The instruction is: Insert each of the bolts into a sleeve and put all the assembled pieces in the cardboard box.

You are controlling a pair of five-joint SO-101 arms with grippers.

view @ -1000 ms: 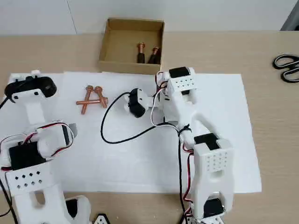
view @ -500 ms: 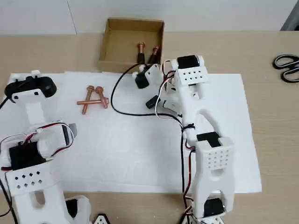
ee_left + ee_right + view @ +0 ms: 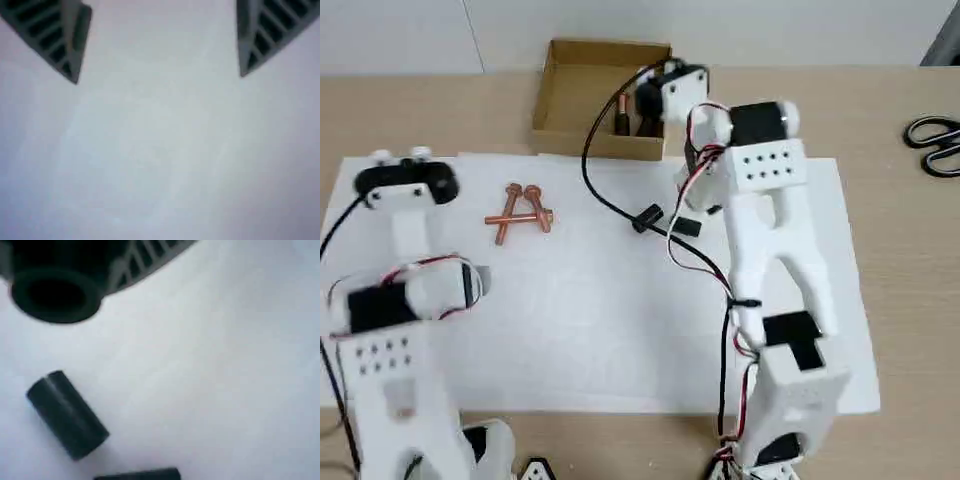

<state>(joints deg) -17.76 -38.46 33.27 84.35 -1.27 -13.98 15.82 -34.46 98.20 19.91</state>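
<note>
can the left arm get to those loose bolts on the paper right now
Probably yes: the left gripper hangs open beside the bolts, with bare paper between them, and the right arm is off by the cardboard box.

Sheet centre open, cable (looped), bolts beyond
</note>
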